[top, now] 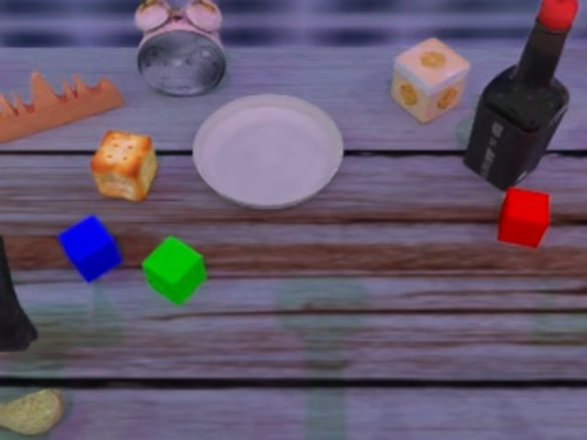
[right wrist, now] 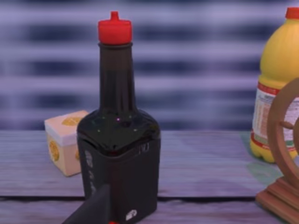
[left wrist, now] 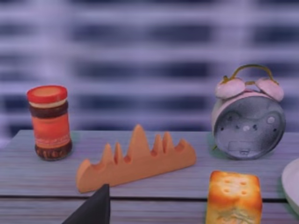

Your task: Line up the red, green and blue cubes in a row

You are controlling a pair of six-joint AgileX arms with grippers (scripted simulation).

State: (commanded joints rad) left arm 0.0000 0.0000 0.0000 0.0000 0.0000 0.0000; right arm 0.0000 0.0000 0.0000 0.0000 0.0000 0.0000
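No legible text, number or brand was found in any view. The yellow bottle (right wrist: 276, 93) carries a white label with print too fine to read. The dark sauce bottle (right wrist: 119, 158) bears small pale marks (none decipherable). The red-lidded jar (left wrist: 48, 122) has an orange label without readable wording.

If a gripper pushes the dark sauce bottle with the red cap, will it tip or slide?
The dark sauce bottle looks tall with a narrow neck, so a high push probably tips it. Its broad square body suggests a low push would slide it, possibly into the red cube beside it.
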